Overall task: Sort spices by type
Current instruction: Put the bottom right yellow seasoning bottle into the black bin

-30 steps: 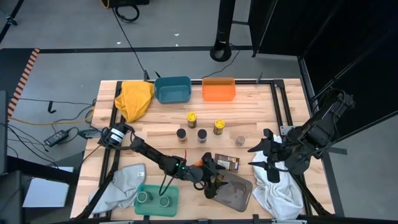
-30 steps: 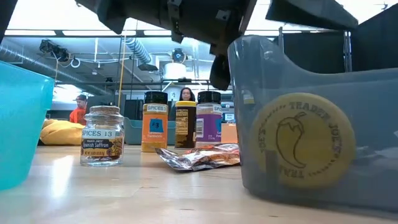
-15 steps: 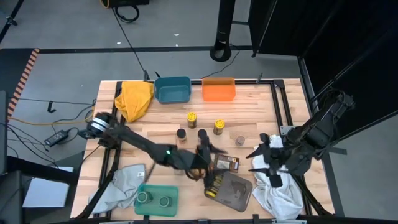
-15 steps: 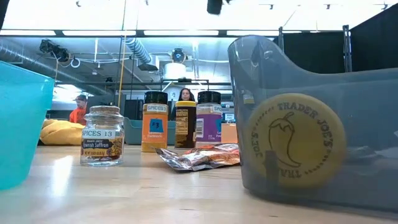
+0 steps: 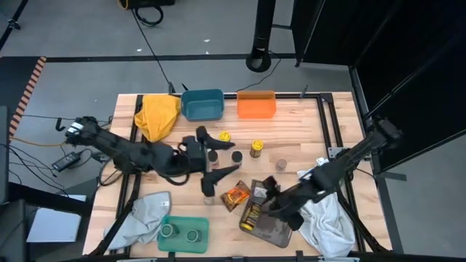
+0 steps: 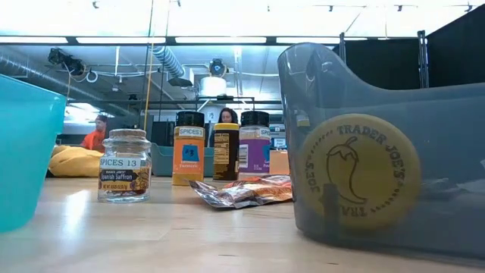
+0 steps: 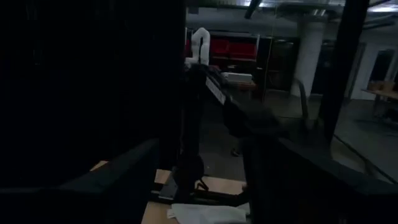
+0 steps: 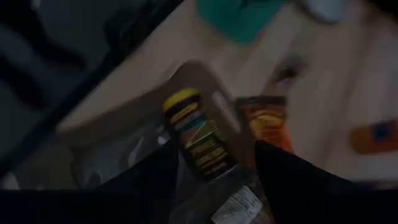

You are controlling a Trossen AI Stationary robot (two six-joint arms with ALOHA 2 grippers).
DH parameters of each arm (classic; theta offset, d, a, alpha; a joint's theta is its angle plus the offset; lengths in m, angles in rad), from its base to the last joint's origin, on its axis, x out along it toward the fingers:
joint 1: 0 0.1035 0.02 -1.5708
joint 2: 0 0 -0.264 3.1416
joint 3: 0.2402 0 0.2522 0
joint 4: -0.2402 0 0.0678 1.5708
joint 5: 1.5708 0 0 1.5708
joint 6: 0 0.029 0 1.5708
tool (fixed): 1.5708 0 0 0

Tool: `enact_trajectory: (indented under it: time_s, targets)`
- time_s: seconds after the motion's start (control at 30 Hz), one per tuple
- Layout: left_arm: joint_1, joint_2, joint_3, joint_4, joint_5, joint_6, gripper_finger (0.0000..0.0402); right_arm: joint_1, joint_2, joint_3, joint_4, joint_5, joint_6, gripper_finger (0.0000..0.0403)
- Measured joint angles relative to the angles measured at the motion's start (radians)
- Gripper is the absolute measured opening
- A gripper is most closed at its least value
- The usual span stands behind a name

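A yellow-lidded spice jar [image 5: 251,215] lies on its side in the grey tray [image 5: 280,231], lid [image 6: 362,172] against the tray's wall. My right gripper [image 5: 273,204] hovers open over it; its fingers are well above the jar [image 8: 198,135] without touching. My left gripper [image 5: 217,160] is raised, open, above the standing jars. Two yellow-lidded jars [image 5: 224,136] [image 5: 255,148] and a clear-lidded jar [image 5: 281,164] stand mid-table. An orange packet [image 5: 237,195] and a brown packet [image 5: 266,189] lie flat. Two jars [image 5: 169,231] stand in the green tray.
A teal bin [image 5: 202,104] and an orange bin [image 5: 255,105] sit at the far edge, with a yellow cloth [image 5: 158,115] beside them. A grey cloth [image 5: 142,211] lies near left and a white cloth [image 5: 328,222] near right. People show in the room beyond [image 6: 97,130].
My left gripper has risen from the grey tray and swung toward the far left, leaving the yellow-lidded jar lying in the tray. My right gripper has travelled from the table's right side toward the grey tray and now hangs over the jar.
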Motion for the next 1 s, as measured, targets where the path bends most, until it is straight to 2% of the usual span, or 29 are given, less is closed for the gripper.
enact_trajectory:
  time_s: [0.13,0.37,0.57,0.8,1.0]
  targets:
    - [-0.006,-0.049,0.0,-0.079,0.0,0.0,0.0321,-0.018,0.114,0.032,0.012,-0.061,-0.09,0.0217]
    - [-0.012,-0.077,0.0,-0.124,0.002,0.014,0.0321,-0.02,0.302,0.2,-0.015,-0.071,-0.201,0.0216]
    - [-0.02,-0.087,0.0,-0.171,0.004,0.042,0.0321,-0.023,0.439,0.316,-0.172,-0.071,-0.278,0.0215]
    - [-0.02,-0.088,-0.001,-0.173,0.004,0.049,0.0321,-0.025,0.513,0.323,-0.184,-0.044,-0.348,0.0216]
    - [-0.02,-0.117,-0.001,-0.169,0.0,0.074,0.0321,-0.027,0.52,0.323,-0.162,-0.009,-0.369,0.0216]
